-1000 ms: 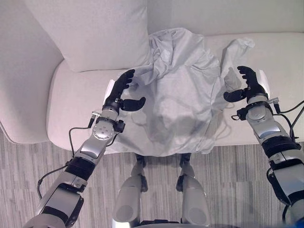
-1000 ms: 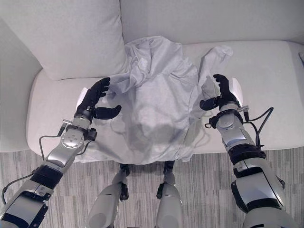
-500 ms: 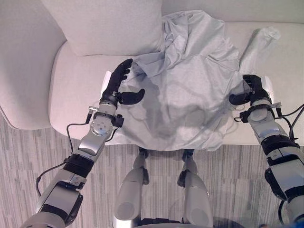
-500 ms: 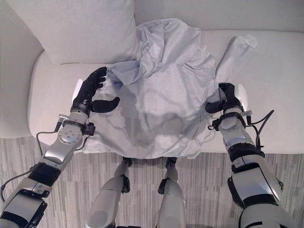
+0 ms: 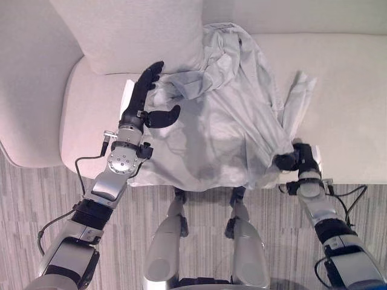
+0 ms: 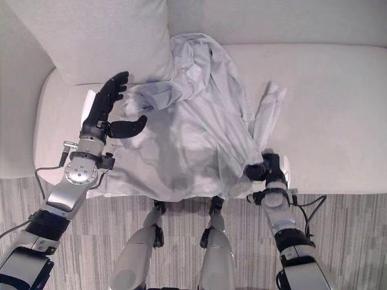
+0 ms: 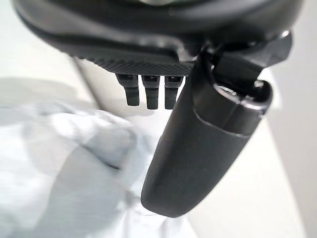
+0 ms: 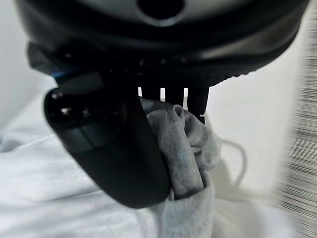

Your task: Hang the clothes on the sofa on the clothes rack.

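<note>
Shirt: pale grey, crumpled, spread over the sofa seat, lower edge hanging over the front
Right hand: at the seat's front edge, clenched around a bunched fold of shirt
Left hand: fingers straight, thumb out, beside the shirt's near-left part, gripping nothing
Cushion: behind left hand, touching shirt

head stereo pair overhead, sofa shared, wrist close-ups
</note>
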You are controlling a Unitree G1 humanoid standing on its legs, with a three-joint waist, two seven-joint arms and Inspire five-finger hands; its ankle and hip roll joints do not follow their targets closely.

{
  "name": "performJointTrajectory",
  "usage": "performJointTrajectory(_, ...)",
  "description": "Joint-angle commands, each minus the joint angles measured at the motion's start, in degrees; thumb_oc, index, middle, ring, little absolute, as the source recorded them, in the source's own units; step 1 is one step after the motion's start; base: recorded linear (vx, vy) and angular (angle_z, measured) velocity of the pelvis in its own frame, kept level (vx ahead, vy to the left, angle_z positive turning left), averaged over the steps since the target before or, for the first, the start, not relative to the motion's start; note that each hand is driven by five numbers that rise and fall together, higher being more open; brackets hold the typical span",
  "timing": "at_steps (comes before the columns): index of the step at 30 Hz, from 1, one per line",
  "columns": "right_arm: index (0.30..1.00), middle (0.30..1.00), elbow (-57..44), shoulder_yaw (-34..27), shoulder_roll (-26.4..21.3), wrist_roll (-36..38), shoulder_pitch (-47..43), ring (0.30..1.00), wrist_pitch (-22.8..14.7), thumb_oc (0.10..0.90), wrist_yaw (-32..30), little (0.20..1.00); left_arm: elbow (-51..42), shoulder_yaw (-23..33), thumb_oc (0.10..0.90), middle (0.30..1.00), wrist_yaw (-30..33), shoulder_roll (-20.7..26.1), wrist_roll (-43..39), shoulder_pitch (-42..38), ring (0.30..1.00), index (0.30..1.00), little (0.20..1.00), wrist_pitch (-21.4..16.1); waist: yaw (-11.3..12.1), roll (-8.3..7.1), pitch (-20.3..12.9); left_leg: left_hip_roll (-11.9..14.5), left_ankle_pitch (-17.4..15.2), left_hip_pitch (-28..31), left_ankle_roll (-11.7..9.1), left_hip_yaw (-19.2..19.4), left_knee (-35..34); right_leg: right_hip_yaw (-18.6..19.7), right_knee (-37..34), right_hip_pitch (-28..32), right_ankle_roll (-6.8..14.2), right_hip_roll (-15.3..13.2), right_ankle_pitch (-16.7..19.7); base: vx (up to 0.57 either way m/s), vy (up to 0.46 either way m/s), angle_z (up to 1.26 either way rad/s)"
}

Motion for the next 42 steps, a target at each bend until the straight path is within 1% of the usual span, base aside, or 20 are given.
performJointTrajectory(1,0.3,0.3,-3.3,-1.7,-1.5,2.1,0.7,0.3,-2.5,0.4,-2.1,0.3,-4.0,-1.2,0.8,0.9,-0.3,0.5,5.5,-8.8,0.9,0.9,0.9,-4.0,-0.7,-1.42,-1.9,3.2,-5.6,1.7,-6.3,-1.9,0.1,2.9,0.3,-1.5,4.0,-3.1,2.3,-0.01,-0.03,-0.17)
performJointTrajectory(3,0.3,0.3,-3.7,-1.8,-1.4,2.4,0.6,0.3,-2.7,0.4,-2.1,0.3,-3.4,-2.4,0.8,0.9,-0.6,0.4,5.8,-10.3,0.9,0.9,0.9,-3.8,-1.0,-1.49,-1.8,3.2,-5.3,1.4,-6.3,-1.6,0.1,3.2,0.3,-2.0,4.0,-3.1,2.6,-0.02,-0.021,-0.2)
performJointTrajectory(8,0.3,0.3,-6.2,-1.0,-1.5,3.0,-1.1,0.3,-3.3,0.4,-3.3,0.3,2.6,-10.2,0.8,0.9,-2.7,-1.0,7.8,-19.0,0.9,0.9,0.9,-2.2,-3.1,-1.21,-1.3,3.6,-5.4,0.9,-6.2,-0.4,0.1,4.8,0.3,-4.0,4.2,-2.5,2.7,-0.02,-0.022,-0.17)
performJointTrajectory(9,0.3,0.3,-6.2,-1.1,-1.5,3.0,-1.1,0.3,-3.3,0.4,-3.3,0.3,2.8,-10.3,0.8,0.9,-2.7,-1.0,7.8,-19.2,0.9,0.9,0.9,-2.3,-3.1,-1.32,-1.4,3.5,-5.1,0.7,-6.1,-0.3,0.1,4.8,0.3,-4.3,4.1,-2.6,2.9,-0.02,-0.012,-0.15)
performJointTrajectory(12,0.3,0.3,-8.8,-0.6,-2.8,3.0,-3.0,0.3,-4.0,0.4,-4.3,0.3,10.9,-15.7,0.8,0.9,-2.9,-2.4,9.3,-23.5,0.9,0.9,0.9,-1.1,-4.4,-1.38,-1.0,3.6,-5.3,0.3,-6.1,0.2,0.1,5.8,0.3,-5.6,4.2,-2.2,3.0,0.0,-0.011,-0.17)
performJointTrajectory(13,0.3,0.3,-8.9,-0.7,-2.8,3.0,-3.0,0.3,-4.0,0.4,-4.3,0.3,11.1,-15.8,0.8,0.9,-2.8,-2.5,9.3,-23.7,0.9,0.9,0.9,-1.2,-4.4,-1.39,-1.1,3.6,-5.3,0.2,-6.1,0.2,0.1,5.8,0.3,-5.6,4.2,-2.2,3.0,0.0,-0.015,-0.19)
performJointTrajectory(14,0.3,0.3,-10.6,-0.7,-3.8,3.1,-3.6,0.3,-4.7,0.4,-4.6,0.3,15.3,-18.4,0.8,0.9,-2.6,-0.5,13.7,-26.7,0.9,0.9,0.9,-0.3,-5.1,-1.37,-0.8,3.7,-5.3,-0.1,-5.9,0.4,0.1,6.4,0.3,-6.3,4.2,-1.9,3.3,0.01,-0.001,-0.15)
performJointTrajectory(15,0.3,0.3,-11.8,-1.0,-4.4,3.0,-3.6,0.3,-5.1,0.4,-4.7,0.3,16.4,-19.4,0.8,0.9,-2.2,1.1,16.3,-27.9,0.9,0.9,0.9,-0.3,-5.4,-1.42,-0.8,3.7,-5.3,-0.3,-5.9,0.5,0.1,6.6,0.3,-6.8,4.3,-1.9,3.5,0.01,-0.001,-0.13)
performJointTrajectory(16,0.3,0.3,-11.9,-1.1,-4.3,3.0,-3.6,0.3,-5.1,0.4,-4.7,0.3,16.5,-19.5,0.8,0.9,-2.2,1.1,16.3,-28.0,0.9,0.9,0.9,-0.3,-5.3,-1.48,-0.8,3.6,-5.3,-0.4,-5.9,0.6,0.1,6.6,0.3,-6.9,4.3,-1.9,3.5,0.01,-0.002,-0.12)
performJointTrajectory(17,0.3,0.3,-13.0,-1.3,-5.2,3.2,-3.4,0.3,-6.1,0.4,-5.1,0.3,19.1,-21.6,0.8,0.9,-1.8,4.0,21.2,-29.9,0.9,0.9,0.9,0.3,-5.7,-1.34,-0.6,3.7,-5.4,-0.6,-5.8,0.8,0.1,6.9,0.3,-7.4,4.3,-1.7,3.6,0.01,-0.002,-0.12)
performJointTrajectory(19,0.3,0.3,-14.7,-1.9,-5.9,2.9,-2.4,0.3,-6.9,0.4,-4.8,0.3,20.5,-23.1,0.8,0.9,-1.2,7.1,26.4,-31.3,0.9,0.9,0.9,0.5,-5.9,-1.38,-0.6,3.7,-5.4,-0.9,-5.8,1.0,0.1,7.2,0.3,-8.0,4.3,-1.6,3.7,0.02,-0.006,-0.13)
performJointTrajectory(21,0.3,0.3,-15.9,-2.7,-6.3,2.9,-1.2,0.3,-7.4,0.4,-4.7,0.3,21.5,-22.6,0.8,0.9,-0.2,8.9,28.2,-30.3,0.9,0.9,0.9,0.7,-5.9,-1.57,-0.5,3.6,-5.0,-1.1,-5.8,1.2,0.1,7.3,0.3,-8.4,4.2,-1.6,3.9,0.01,-0.027,-0.14)
performJointTrajectory(26,0.3,0.3,-17.2,-4.8,-6.3,3.0,1.8,0.3,-7.9,0.4,-4.7,0.3,19.9,-15.5,0.8,0.9,3.5,11.7,27.1,-24.7,0.9,0.9,0.9,0.8,-5.8,-1.53,-0.6,4.0,-5.2,-1.1,-6.1,1.2,0.1,6.9,0.3,-8.6,4.0,-1.2,3.5,0.02,-0.017,0.01)
performJointTrajectory(28,0.3,0.3,-17.2,-5.0,-6.1,2.9,2.3,0.3,-7.9,0.4,-4.7,0.3,18.6,-13.5,0.8,0.9,4.2,11.7,26.3,-23.1,0.9,0.9,0.9,0.7,-5.8,-1.48,-0.8,4.0,-5.2,-1.2,-6.2,1.1,0.1,6.7,0.3,-8.6,4.0,-1.2,3.5,0.01,-0.017,0.0)
performJointTrajectory(29,0.3,0.3,-17.3,-5.7,-5.5,2.8,3.3,0.3,-8.0,0.4,-4.6,0.3,16.0,-9.9,0.8,0.9,6.1,11.6,25.2,-20.6,0.9,0.9,0.9,0.3,-5.4,-1.59,-0.8,4.1,-5.2,-1.4,-6.3,0.8,0.1,6.5,0.3,-8.6,3.9,-1.2,3.4,0.02,-0.033,0.0)
performJointTrajectory(30,0.3,0.3,-17.4,-5.8,-5.2,2.7,3.7,0.3,-7.9,0.4,-4.7,0.3,14.7,-8.1,0.8,0.9,6.7,11.3,24.9,-19.2,0.9,0.9,0.9,0.4,-5.3,-1.54,-0.9,4.2,-5.2,-1.4,-6.3,0.7,0.1,6.4,0.3,-8.5,3.8,-1.2,3.3,0.02,-0.033,0.0)
performJointTrajectory(31,0.3,0.3,-17.4,-5.7,-5.2,2.7,3.8,0.3,-7.9,0.4,-4.7,0.3,14.5,-7.9,0.8,0.9,6.7,11.4,24.9,-18.9,0.9,0.9,0.9,0.4,-5.4,-1.49,-1.0,4.2,-5.2,-1.4,-6.3,0.7,0.1,6.4,0.3,-8.5,3.8,-1.2,3.3,0.0,0.0,0.0)
performJointTrajectory(33,0.3,0.3,-17.0,-5.9,-4.3,2.4,4.4,0.3,-7.7,0.4,-4.9,0.3,11.8,-3.8,0.8,0.9,8.5,9.4,23.7,-15.1,0.9,0.9,0.9,0.2,-5.0,-1.53,-1.0,4.3,-5.3,-1.4,-6.4,0.3,0.1,6.1,0.3,-8.2,3.6,-1.2,3.1,0.01,-0.012,0.02)
performJointTrajectory(36,0.3,0.3,-17.1,-5.7,-3.9,2.0,4.3,0.3,-7.4,0.4,-4.8,0.3,12.2,-2.2,0.8,0.9,8.9,8.1,24.0,-12.6,0.9,0.9,0.9,0.7,-4.8,-1.72,-1.0,4.3,-5.3,-1.4,-6.6,0.1,0.1,5.9,0.3,-8.1,3.6,-1.1,3.0,0.01,-0.024,0.04)
performJointTrajectory(42,0.3,0.3,-19.0,-6.0,-4.2,1.0,3.7,0.3,-7.1,0.4,-4.6,0.3,15.3,-2.6,0.8,0.9,8.1,7.6,25.5,-10.9,0.9,0.9,0.9,1.5,-4.9,-2.32,-0.5,4.6,-5.1,-2.1,-6.8,0.1,0.1,5.6,0.3,-8.6,3.4,-1.0,3.1,0.0,-0.009,0.03)
